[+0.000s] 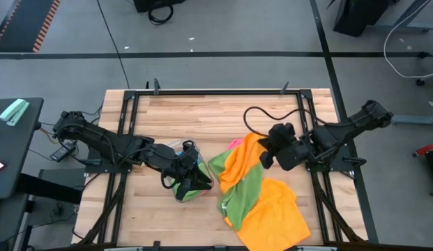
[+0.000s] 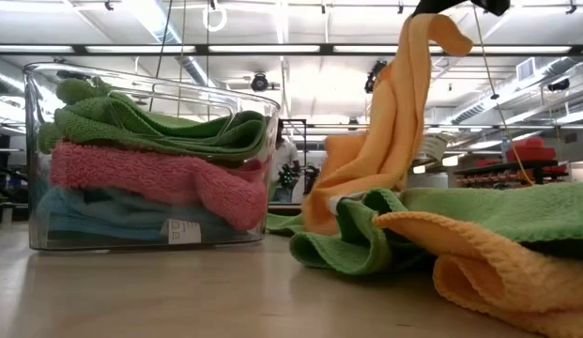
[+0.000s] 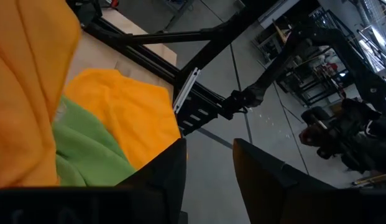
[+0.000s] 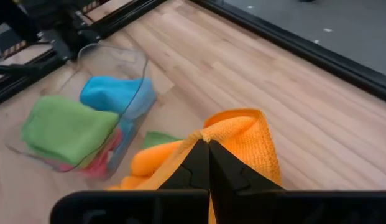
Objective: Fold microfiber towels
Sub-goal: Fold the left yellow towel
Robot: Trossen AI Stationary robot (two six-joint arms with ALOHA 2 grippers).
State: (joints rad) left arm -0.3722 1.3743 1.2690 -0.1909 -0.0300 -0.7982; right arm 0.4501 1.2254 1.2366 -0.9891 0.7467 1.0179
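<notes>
My right gripper (image 4: pixel 208 144) is raised above the table's right half, shut on an orange microfiber towel (image 1: pixel 247 157). That towel hangs down in the low view (image 2: pixel 404 103) onto a heap. The heap holds a green towel (image 1: pixel 244 189), a second orange towel (image 1: pixel 275 210) and a bit of pink cloth (image 1: pixel 235 143). My left gripper (image 3: pixel 208 149) hovers open and empty over a clear tray (image 1: pixel 180 148). The tray holds folded green, pink and blue towels (image 2: pixel 141 169). My right gripper pinches a bunched part of the orange towel's hemmed edge (image 4: pixel 225 127) between its two shut fingers. It comes from the table's right side, slanting down. The towel hangs slack below the fingers, its lower end (image 2: pixel 333 202) resting on the heap on the table.
Black frame rails (image 1: pixel 216 92) run along the table's far edge and both sides. Bare wood (image 1: pixel 202 118) lies on the far half of the table. The heap reaches the near edge at the right.
</notes>
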